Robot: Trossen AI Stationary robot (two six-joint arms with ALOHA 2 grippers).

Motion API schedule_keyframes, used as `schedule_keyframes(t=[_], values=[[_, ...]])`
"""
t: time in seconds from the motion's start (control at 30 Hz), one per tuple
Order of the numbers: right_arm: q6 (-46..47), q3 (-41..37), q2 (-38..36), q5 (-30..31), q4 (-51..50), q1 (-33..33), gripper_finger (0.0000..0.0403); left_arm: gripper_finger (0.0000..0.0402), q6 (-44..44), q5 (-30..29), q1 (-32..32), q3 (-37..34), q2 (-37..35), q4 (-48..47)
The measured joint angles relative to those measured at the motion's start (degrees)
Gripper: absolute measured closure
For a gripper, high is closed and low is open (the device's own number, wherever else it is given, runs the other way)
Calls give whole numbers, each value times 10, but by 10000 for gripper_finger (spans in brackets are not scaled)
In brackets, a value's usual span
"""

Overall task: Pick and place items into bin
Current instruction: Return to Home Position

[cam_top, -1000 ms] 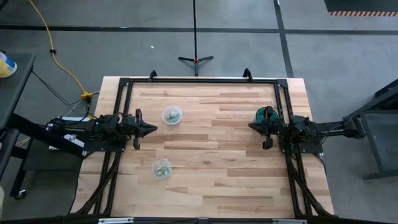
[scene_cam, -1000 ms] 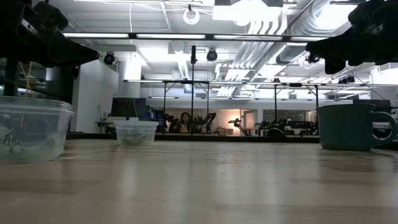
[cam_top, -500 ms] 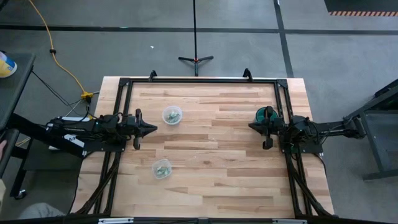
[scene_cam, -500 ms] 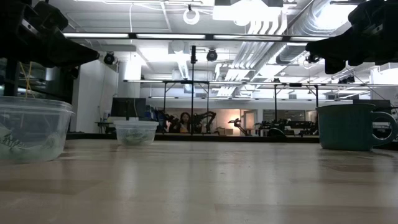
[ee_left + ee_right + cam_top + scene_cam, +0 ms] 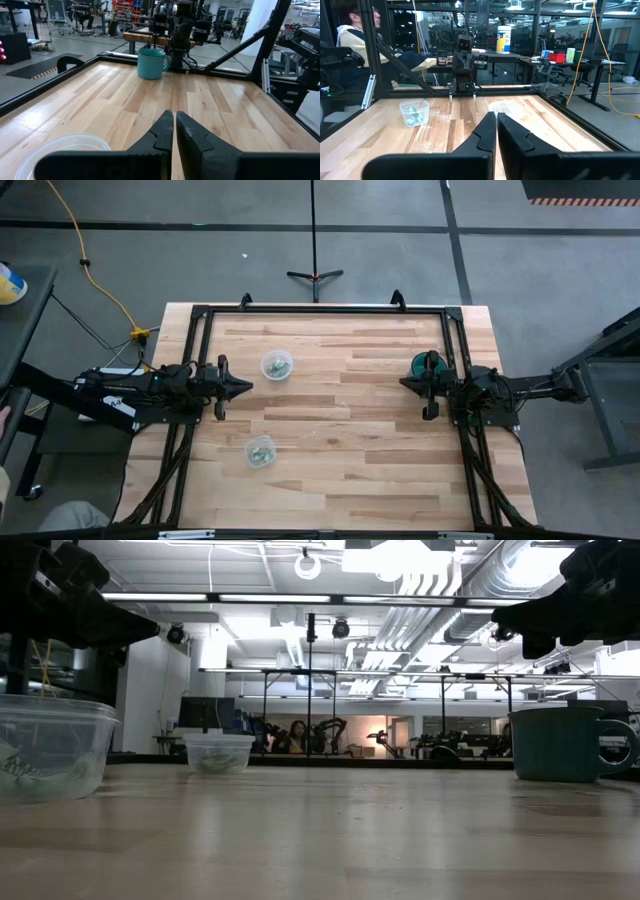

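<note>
Your left claw [image 5: 246,388] hangs above the left side of the counter [image 5: 340,440]. It points right across the wood and is drawn narrow, the two tips all but meeting. Your right claw [image 5: 403,383] faces it from the right side, well apart. It is pinched just as narrow and also held up off the surface. Neither claw carries anything.

The items [image 5: 277,364] lie inside the two clear cups, where they show as a small pale green-grey cluster in each. You can't count them from these views.

The far cup [image 5: 277,366] stands just right of the left claw's tip and a little farther back; its rim shows close beside that claw in the left wrist view. The near cup [image 5: 261,451] stands toward the near left part of the counter, well apart from the far cup. In the low view it looms large at the left edge.

A teal mug [image 5: 427,365] stands upright on the right side, just beside the right claw and slightly farther back.

A black frame [image 5: 320,309] runs along the counter's edges. Beyond the left edge, a person [image 5: 350,35] sits behind the frame.
</note>
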Motion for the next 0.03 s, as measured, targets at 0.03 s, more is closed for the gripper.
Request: schedule_keyframes(t=[0.03], values=[[0, 0, 0, 0, 0, 0, 394, 346, 0, 0, 0, 0, 0, 0]])
